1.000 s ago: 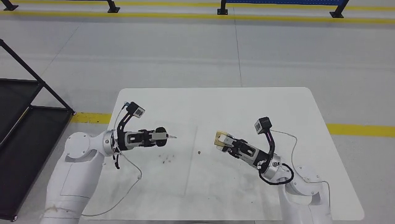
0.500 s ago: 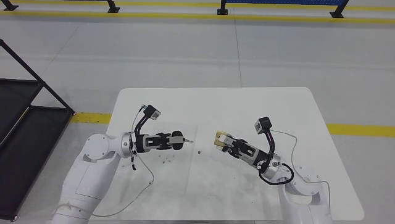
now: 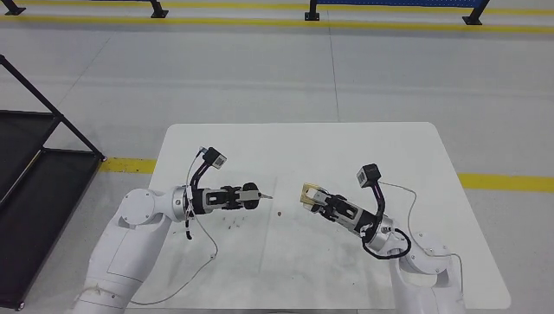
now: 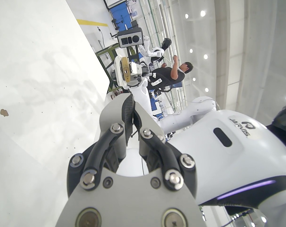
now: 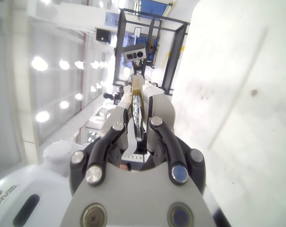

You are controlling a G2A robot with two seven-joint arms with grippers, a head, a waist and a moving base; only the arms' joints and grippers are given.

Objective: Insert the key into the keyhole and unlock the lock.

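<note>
A brass padlock point(image 3: 306, 195) is held above the table's middle by my right gripper point(image 3: 315, 198), which is shut on it. In the right wrist view the lock point(image 5: 136, 100) sits edge-on between the fingers point(image 5: 157, 109), its chrome shackle toward the wrist. My left gripper point(image 3: 253, 196) is shut on a thin key point(image 3: 264, 197) whose tip points at the lock, a short gap away. In the left wrist view the black pads point(image 4: 127, 109) are pressed together and the lock's brass face point(image 4: 124, 70) looks back at them.
The white table point(image 3: 389, 150) carries dark specks point(image 3: 234, 222) and a small mark point(image 3: 280, 214) below the two grippers. A black rack point(image 3: 35, 167) stands on the floor off the table's left side.
My left arm has moved right with the key, closing part of the gap to the lock, then nearly stopped. The right arm and lock have stayed still.
</note>
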